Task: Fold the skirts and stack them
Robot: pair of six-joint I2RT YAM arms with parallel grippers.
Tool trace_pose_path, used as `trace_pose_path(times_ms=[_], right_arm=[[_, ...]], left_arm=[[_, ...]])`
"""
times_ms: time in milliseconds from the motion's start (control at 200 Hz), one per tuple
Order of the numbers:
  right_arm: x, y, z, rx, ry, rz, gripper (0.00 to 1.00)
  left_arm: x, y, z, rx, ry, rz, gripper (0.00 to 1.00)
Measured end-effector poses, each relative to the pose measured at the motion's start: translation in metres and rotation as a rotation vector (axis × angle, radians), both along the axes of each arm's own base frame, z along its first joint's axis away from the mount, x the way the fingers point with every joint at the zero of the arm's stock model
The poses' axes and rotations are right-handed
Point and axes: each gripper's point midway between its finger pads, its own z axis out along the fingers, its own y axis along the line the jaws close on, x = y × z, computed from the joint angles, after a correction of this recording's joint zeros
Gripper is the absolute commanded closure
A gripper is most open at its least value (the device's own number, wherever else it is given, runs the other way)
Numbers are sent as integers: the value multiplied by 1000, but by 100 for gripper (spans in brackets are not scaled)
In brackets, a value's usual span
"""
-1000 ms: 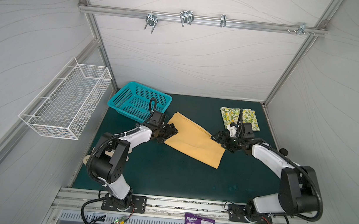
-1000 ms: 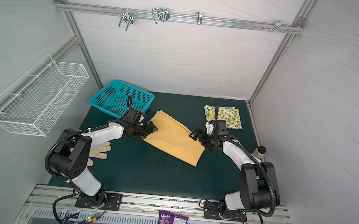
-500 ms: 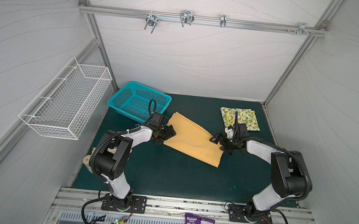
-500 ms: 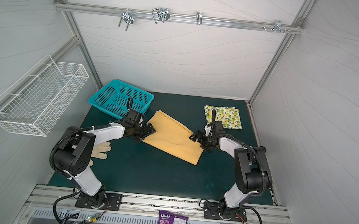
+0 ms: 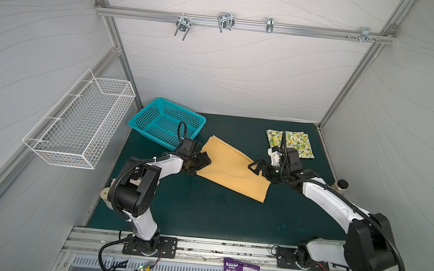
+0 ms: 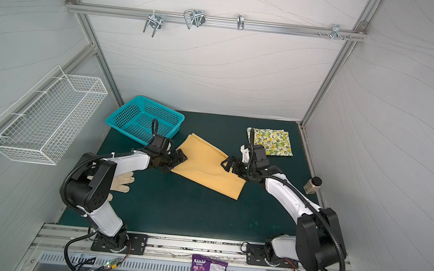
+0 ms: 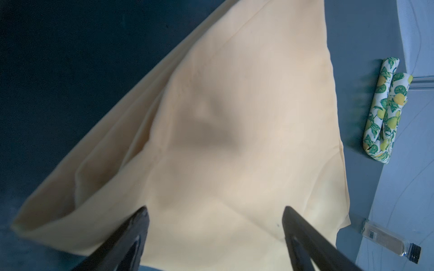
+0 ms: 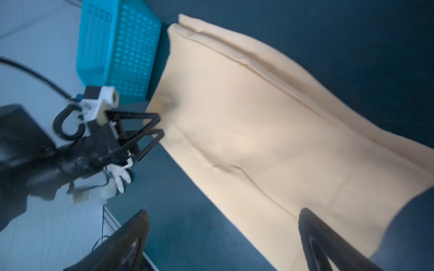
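Geometry first, since the next fold hangs on it. The mustard skirt lies flat on the counter just beside the teal basket. One short end points toward the basket and the long axis runs diagonally away from it.

The left fingers sit right at that basket-side short end, spread wide with nothing clamped, and the left wrist view looks down the length of the cloth. The right fingers are over a long edge, near the end farthest from the basket, also spread and empty. So each arm is nearest its own end. My guess is the fold goes end over end along that axis, which needs both to pinch an edge first.

The lemon skirt looks already folded into a small bundle, well apart from the basket, across the counter from it and just past the right arm's wrist. Nothing is stacked yet, so I'd call it roughly half done.

Hard to read:
- Both wrist views are smeared, so I can't tell if the left fingers straddle the hem or only hover at it. From the right wrist view they meet the cloth's edge, and that's all I'd claim.
- How many layers the mustard one has is unclear too, though a ridge along one long side hints at a fold.
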Motion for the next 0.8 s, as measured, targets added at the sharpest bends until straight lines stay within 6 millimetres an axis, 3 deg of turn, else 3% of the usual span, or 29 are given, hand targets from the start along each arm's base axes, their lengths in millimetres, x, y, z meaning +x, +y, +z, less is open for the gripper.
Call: trace_pose_path(times_ms=[140, 425, 800], right_arm=[[-28, 39, -3, 8, 2, 114, 1], [-40, 79, -56, -17, 113, 170, 1], [-40, 128, -46, 54, 82, 227, 1]], left_arm=[[1, 0, 0, -4, -9, 1, 11], [1, 0, 0, -5, -9, 1, 11], [1, -1, 0, -5, -9, 1, 11]])
